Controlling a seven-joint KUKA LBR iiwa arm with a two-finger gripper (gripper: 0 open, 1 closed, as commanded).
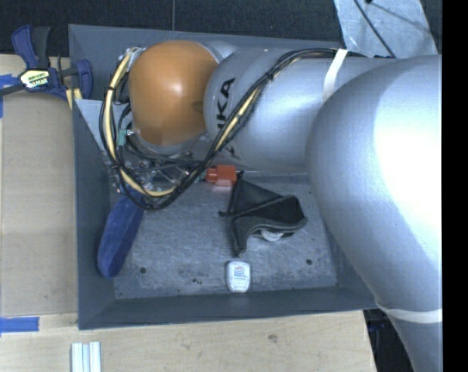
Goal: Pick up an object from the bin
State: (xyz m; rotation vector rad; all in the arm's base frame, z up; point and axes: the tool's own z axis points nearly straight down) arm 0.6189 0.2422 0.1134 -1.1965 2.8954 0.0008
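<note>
A: Grey bin (180, 266) underneath, scuffed and bare along the lower middle. Starting at the left?

B: Lower left: long blue thing (118, 235), soft-looking, lying slantwise by the left wall, upper end tucked just under the wrist.

A: And above that?

B: Upper left of the frame: orange cover (168, 91), ringed with cables (114, 91). Beneath it the gripper (145, 178), down low in the bin's upper left corner. No telling whether parted or closed, buried as it is under cover and cables. Can't make out anything held.

A: Towards the centre?

B: Small red block (221, 177) just right of the wrist, close under the arm. Lower centre: small white piece (238, 276), near the front wall, well apart from the rest. Right of centre: floppy black thing (261, 215), perhaps a pouch, with something pale peeking out below.

A: Far right?

B: Thick silver arm (358, 130), sweeping in over the bin's upper right.

A: Step in hand?

B: Looks like the approach: low in the bin, no grasp shown. Nearest to the gripper, so likeliest pick: the long blue thing's upper end. Red block a close second. Hard to call.

A: Next move?

B: Settle squarely over one thing, close on it, lift straight up. Mind the left wall.
</note>
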